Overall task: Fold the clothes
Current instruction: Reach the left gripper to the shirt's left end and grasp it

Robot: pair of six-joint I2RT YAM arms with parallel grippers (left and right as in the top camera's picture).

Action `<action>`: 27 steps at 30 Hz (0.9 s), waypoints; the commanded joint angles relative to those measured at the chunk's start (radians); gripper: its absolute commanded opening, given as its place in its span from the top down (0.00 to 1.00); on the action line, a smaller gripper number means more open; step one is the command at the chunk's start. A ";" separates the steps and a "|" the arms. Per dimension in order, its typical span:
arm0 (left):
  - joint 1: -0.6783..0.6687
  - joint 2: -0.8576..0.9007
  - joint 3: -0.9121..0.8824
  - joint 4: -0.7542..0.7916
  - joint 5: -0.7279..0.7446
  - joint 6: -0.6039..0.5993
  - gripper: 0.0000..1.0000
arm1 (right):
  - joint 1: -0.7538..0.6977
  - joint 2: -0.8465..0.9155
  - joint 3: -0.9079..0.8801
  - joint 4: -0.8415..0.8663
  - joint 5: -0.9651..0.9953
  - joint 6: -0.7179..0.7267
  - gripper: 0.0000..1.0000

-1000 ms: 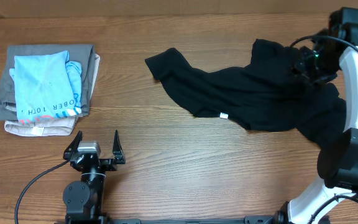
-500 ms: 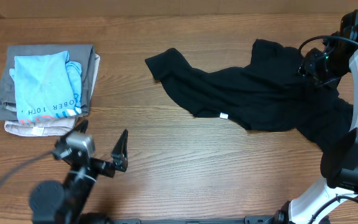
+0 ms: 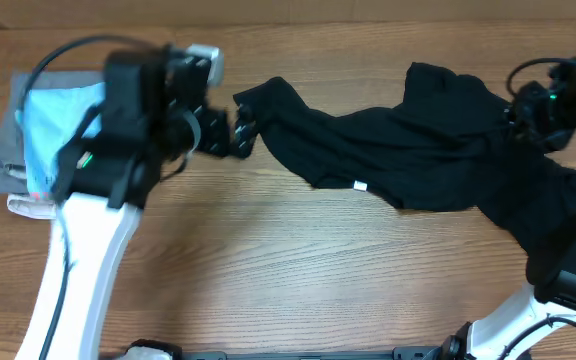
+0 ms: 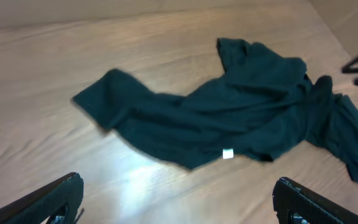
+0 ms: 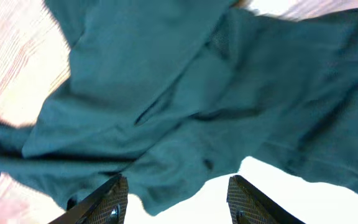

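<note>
The clothes are one black T-shirt [image 3: 418, 150] lying crumpled across the right half of the table, a small white tag [image 3: 361, 185] at its near edge. Its left sleeve [image 3: 268, 100] points toward my left gripper [image 3: 238, 130], which hovers open just left of that sleeve, blurred by motion. In the left wrist view the T-shirt [image 4: 229, 118] lies ahead of the wide-open left gripper [image 4: 179, 202], nothing between the fingers. My right gripper [image 3: 530, 110] is over the shirt's right part. In the right wrist view the right gripper [image 5: 178, 199] stands open above bunched cloth [image 5: 166, 106].
At the far left sits a pile of folded garments [image 3: 13, 170] with a light-blue lettered shirt [image 3: 58, 130] on top, partly covered by my left arm [image 3: 98, 230]. Bare wooden table [image 3: 298, 270] runs along the front.
My left arm has swung from the front edge up to the shirt's left sleeve. The right gripper has opened wider and drifted right; the shirt has stayed in place.
</note>
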 commanded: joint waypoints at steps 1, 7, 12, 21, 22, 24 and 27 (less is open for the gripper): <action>-0.009 0.116 0.037 0.045 0.067 -0.014 0.00 | -0.060 -0.034 -0.002 0.014 0.003 0.000 0.44; -0.021 0.286 0.037 0.150 0.084 -0.062 0.88 | -0.117 -0.016 -0.027 0.030 -0.002 0.000 0.44; -0.045 0.462 0.037 0.157 -0.055 -0.083 0.65 | -0.118 -0.002 -0.027 0.047 -0.001 0.000 0.43; -0.088 0.695 0.037 0.275 -0.211 0.005 0.43 | -0.116 -0.002 -0.027 0.054 -0.001 0.000 0.42; -0.088 0.718 0.037 0.297 -0.210 0.005 0.42 | -0.116 -0.002 -0.027 0.054 -0.001 0.000 0.42; -0.088 0.756 0.037 0.331 -0.212 0.005 0.42 | -0.116 -0.002 -0.027 0.054 -0.001 0.000 0.42; -0.088 0.792 0.037 0.372 -0.212 0.002 0.48 | -0.117 -0.002 -0.027 0.054 -0.001 0.000 0.42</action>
